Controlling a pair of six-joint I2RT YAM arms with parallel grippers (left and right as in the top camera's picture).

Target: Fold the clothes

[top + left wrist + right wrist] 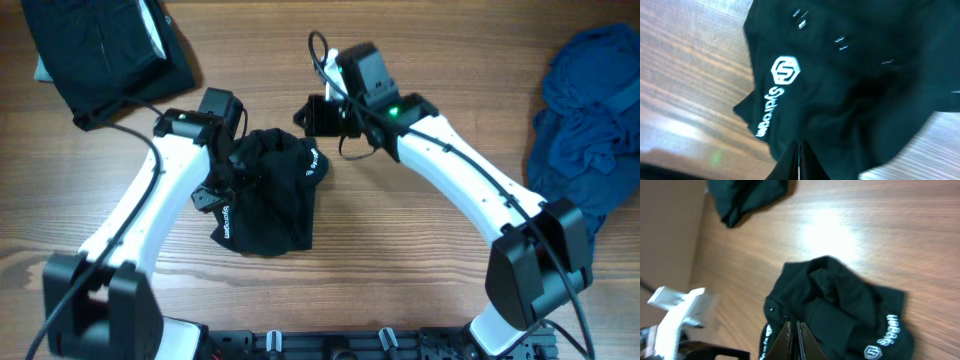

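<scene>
The black shirt, with a white round logo and lettering, lies crumpled at the table's middle. My left gripper hovers at the shirt's upper left edge. In the left wrist view its fingertips are pressed together above the black fabric. My right gripper is at the shirt's upper right corner. In the right wrist view its shut tips hover well above the shirt. Neither pinches any cloth.
A black garment pile lies at the back left, also seen in the right wrist view. A dark blue garment heap fills the right edge. Bare wooden table lies in front of the shirt.
</scene>
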